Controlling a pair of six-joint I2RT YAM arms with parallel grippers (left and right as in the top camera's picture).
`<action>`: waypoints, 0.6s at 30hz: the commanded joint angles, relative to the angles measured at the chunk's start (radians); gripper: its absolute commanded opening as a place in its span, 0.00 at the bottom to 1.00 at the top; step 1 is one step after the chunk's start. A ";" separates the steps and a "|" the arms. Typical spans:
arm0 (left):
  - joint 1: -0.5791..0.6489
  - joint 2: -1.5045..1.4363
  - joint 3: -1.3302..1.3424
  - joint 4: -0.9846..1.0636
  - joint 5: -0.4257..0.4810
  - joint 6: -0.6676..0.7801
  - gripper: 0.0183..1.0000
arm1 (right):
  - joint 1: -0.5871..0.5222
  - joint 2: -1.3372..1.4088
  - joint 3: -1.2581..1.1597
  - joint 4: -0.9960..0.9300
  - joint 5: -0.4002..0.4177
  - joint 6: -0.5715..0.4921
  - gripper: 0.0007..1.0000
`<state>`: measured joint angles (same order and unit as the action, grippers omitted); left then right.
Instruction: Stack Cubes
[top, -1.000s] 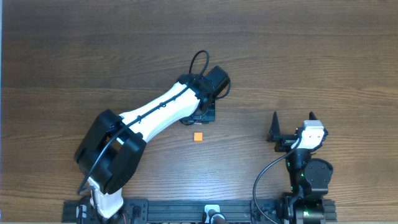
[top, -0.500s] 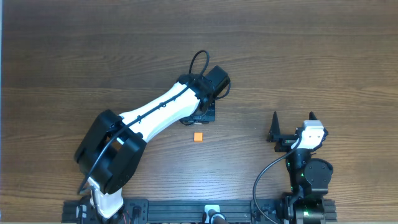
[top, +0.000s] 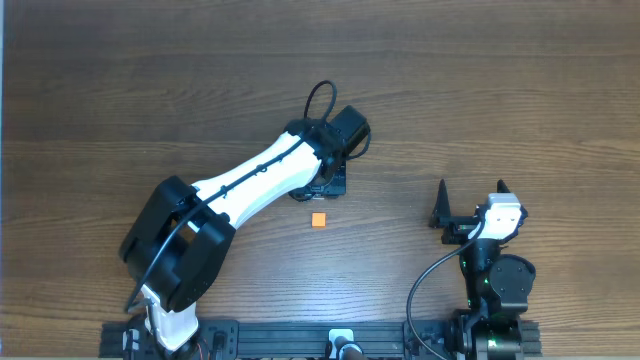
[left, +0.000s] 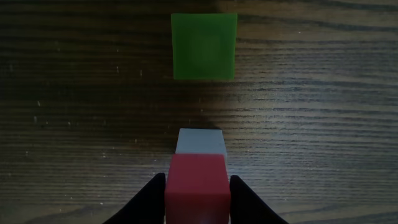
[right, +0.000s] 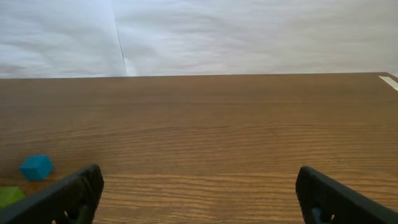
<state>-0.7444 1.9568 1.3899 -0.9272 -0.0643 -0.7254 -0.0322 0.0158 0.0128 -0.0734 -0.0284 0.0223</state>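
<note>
No legible txt, labels or nos. anywhere.

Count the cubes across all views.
5: red cube in the left gripper, white cube right by it, green cube beyond, blue cube near the green, orange cube alone on the table. Others may hide under the left arm.

Your left arm (top: 250, 180) wears a white shell along its long link, with a thin black cable traced down it and bulky black housings at the shoulder end. A black cable loop (top: 320, 97) arcs over its black wrist block. Its fingers (left: 149, 202) are matte black and taper to rounded tips. Your right arm (top: 492, 275) is black throughout, apart from a white block (top: 501, 214) at the wrist. A black lead (top: 425, 285) curves beside it, and small green lights (top: 478, 283) glow on its joints. Its fingers (right: 69, 195) are black too, shaped like blunt wedges.
</note>
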 joint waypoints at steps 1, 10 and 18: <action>0.007 0.013 0.018 0.000 -0.017 0.004 0.35 | -0.005 -0.010 -0.008 0.002 -0.008 -0.002 0.99; 0.007 0.013 0.018 -0.010 -0.016 0.004 0.48 | -0.005 -0.010 -0.008 0.002 -0.008 -0.002 0.99; -0.010 0.008 0.018 -0.045 0.022 -0.005 0.64 | -0.005 -0.010 -0.008 0.002 -0.008 -0.002 0.99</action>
<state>-0.7460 1.9568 1.3899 -0.9646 -0.0605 -0.7254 -0.0322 0.0158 0.0128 -0.0734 -0.0280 0.0219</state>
